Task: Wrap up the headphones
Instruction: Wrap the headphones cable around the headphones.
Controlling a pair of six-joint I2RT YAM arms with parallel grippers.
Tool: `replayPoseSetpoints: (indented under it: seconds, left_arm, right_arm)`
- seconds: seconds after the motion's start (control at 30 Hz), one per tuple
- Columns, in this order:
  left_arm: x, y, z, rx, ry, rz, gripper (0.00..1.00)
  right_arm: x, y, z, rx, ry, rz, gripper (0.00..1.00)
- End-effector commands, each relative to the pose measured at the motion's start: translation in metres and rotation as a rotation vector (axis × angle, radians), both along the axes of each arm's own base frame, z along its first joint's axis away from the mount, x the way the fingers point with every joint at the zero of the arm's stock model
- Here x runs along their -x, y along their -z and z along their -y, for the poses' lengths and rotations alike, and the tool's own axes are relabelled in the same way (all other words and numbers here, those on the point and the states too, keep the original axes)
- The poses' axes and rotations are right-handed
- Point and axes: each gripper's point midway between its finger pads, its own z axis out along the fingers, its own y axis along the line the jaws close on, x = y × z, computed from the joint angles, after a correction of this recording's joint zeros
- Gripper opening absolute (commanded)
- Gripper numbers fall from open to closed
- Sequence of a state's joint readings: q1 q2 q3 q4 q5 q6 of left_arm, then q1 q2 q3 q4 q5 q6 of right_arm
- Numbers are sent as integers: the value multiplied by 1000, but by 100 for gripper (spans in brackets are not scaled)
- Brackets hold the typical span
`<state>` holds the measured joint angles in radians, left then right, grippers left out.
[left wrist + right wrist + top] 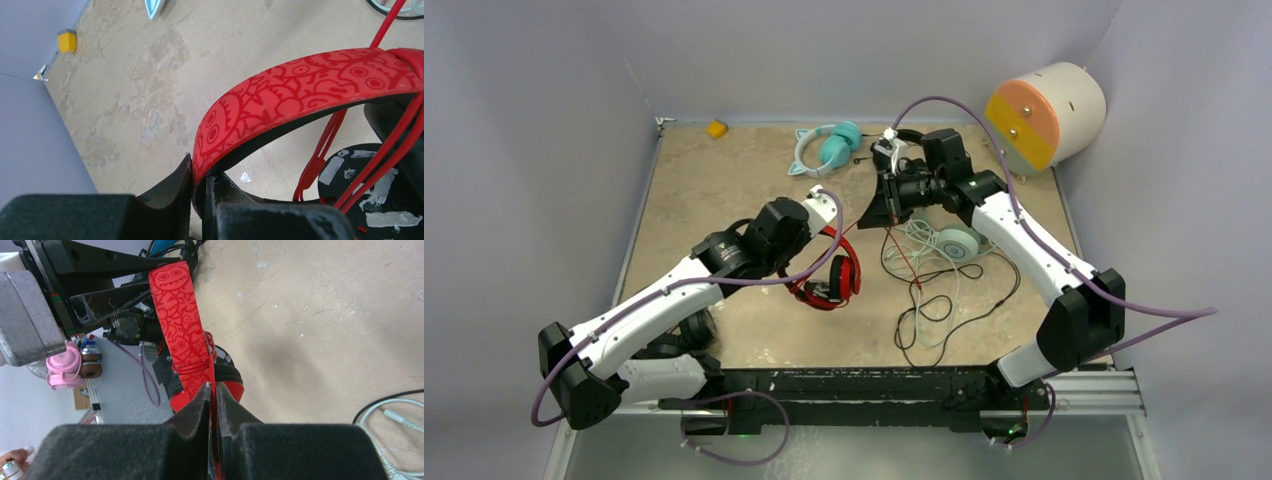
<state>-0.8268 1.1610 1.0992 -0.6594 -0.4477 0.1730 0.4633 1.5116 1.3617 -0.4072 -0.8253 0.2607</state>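
The red headphones (836,278) hang in mid-table, held up by the patterned headband (300,85). My left gripper (831,220) is shut on that headband, as the left wrist view (199,170) shows. Their red cable (320,165) is looped round the band (194,368). My right gripper (876,208) is just right of them, shut on the red cable (902,252); in its wrist view (214,388) the cable runs between the pressed fingers. Teal cat-eared headphones (824,148), mint-green headphones (954,243), a black pair (906,138) and a small black pair (694,328) lie around.
A tangle of black, white and red cables (934,310) lies right of centre near the front. A cream drum with an orange face (1044,112) sits at the back right. A small yellow object (716,128) is at the back edge. Walls close in on three sides.
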Motion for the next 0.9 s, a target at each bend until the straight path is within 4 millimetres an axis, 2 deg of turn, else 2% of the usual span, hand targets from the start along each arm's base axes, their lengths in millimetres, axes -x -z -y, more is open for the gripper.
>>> replayPoseSetpoints:
  seconds: [0.0, 0.07, 0.33, 0.47, 0.63, 0.87]
  left_arm:
    - [-1, -10, -9, -11, -33, 21, 0]
    - [-2, -11, -8, -8, -36, 24, 0]
    - [-4, 1, -5, -11, -70, -8, 0]
    - [-7, 3, 1, 72, -157, -27, 0]
    - [-11, 5, 9, 180, -330, -83, 0]
    - [-14, 12, 5, 222, -528, -105, 0]
  right_arm:
    - [1, -28, 5, -25, -19, 101, 7]
    - [5, -28, 4, -33, -34, 93, 0]
    - [23, -54, -1, -153, -102, 91, 0]
    - [29, -63, -5, -212, -113, 80, 1]
    - [23, -46, -6, -213, -28, 20, 2]
    - [9, -18, -12, -199, 38, -52, 2]
